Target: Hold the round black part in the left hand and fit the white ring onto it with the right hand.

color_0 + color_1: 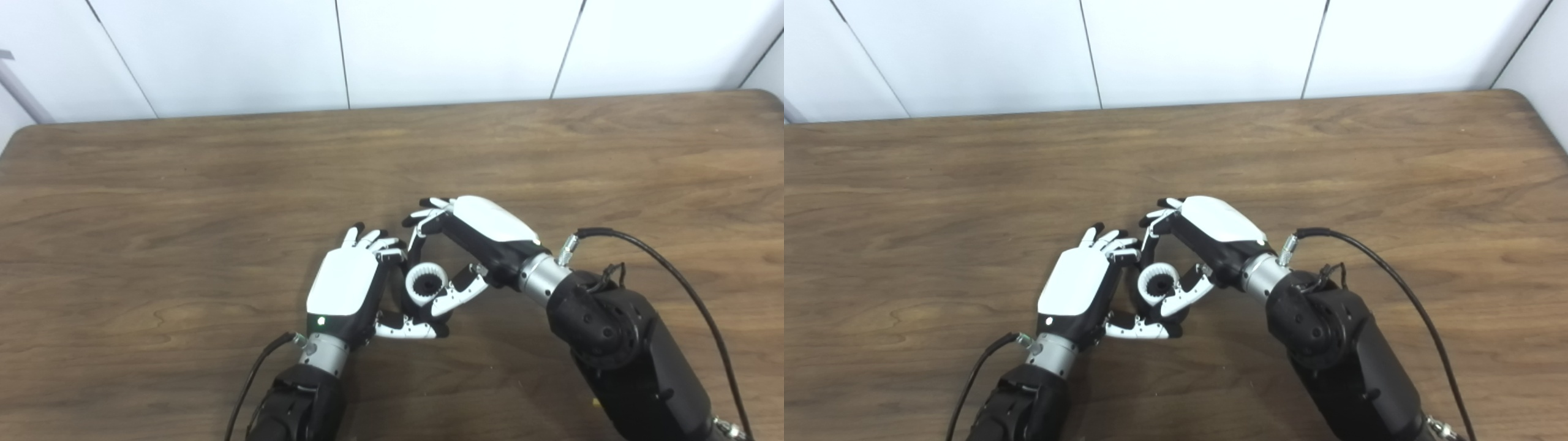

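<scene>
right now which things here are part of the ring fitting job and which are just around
Part of the job:
- white ring, between the two hands
- round black part, dark piece seen inside the ring
- left hand
- right hand

Just around:
- wooden table
- black cables on the arms
- white wall panels

The round black part (427, 285) shows as a dark core inside the white ring (424, 283) and as a dark body to the left of and below it; the rest is hidden by the ring and the fingers (450, 297) around it. Which hand bears the ring cannot be told, since the contact points are covered. At the bottom of the frame both forearms are cut off, and the table (184, 202) runs past the left and right edges.
</scene>
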`<action>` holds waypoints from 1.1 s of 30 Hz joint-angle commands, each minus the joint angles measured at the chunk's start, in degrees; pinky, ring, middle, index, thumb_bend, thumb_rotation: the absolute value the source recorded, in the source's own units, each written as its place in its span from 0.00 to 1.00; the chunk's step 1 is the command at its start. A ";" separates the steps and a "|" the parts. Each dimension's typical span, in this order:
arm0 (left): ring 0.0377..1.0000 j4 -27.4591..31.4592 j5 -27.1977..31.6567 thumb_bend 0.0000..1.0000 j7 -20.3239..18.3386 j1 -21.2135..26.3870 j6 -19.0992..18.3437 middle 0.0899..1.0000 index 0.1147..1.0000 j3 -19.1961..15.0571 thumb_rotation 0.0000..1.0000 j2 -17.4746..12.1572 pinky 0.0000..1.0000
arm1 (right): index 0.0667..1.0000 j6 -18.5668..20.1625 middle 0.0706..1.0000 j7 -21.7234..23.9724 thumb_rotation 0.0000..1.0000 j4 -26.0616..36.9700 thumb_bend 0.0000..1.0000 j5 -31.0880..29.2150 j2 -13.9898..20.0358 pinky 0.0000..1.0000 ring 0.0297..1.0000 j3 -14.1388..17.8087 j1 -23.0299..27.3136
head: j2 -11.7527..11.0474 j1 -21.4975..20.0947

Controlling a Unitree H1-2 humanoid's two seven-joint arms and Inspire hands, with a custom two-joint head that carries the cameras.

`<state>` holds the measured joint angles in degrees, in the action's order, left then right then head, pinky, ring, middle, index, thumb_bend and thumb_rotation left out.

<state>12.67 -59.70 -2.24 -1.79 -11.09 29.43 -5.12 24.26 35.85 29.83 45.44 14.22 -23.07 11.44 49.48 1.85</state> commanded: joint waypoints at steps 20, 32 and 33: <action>0.89 -0.13 -0.71 0.53 -2.45 -0.63 0.22 0.78 0.42 1.36 0.05 0.03 1.00 | 0.45 -1.70 0.83 -1.80 0.14 0.78 0.52 -1.65 0.28 1.00 0.96 1.74 0.56 | 0.04 -0.20; 0.89 -0.29 -0.92 0.53 -2.61 -0.50 0.05 0.78 0.42 1.45 0.06 0.14 1.00 | 0.45 -1.95 0.84 -2.61 0.14 0.13 0.52 -1.13 -0.09 1.00 0.96 1.14 -0.28 | 0.04 -0.23; 0.89 -0.30 -0.90 0.53 -2.60 -0.50 0.06 0.78 0.42 1.44 0.06 0.15 1.00 | 0.45 -1.98 0.83 -2.68 0.14 0.07 0.52 -1.09 -0.06 1.00 0.96 1.12 -0.34 | 0.04 -0.23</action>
<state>12.71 -60.07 -2.48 -1.72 -11.12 29.64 -5.12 24.13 34.78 29.20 44.10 14.29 -22.16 10.25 49.48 1.58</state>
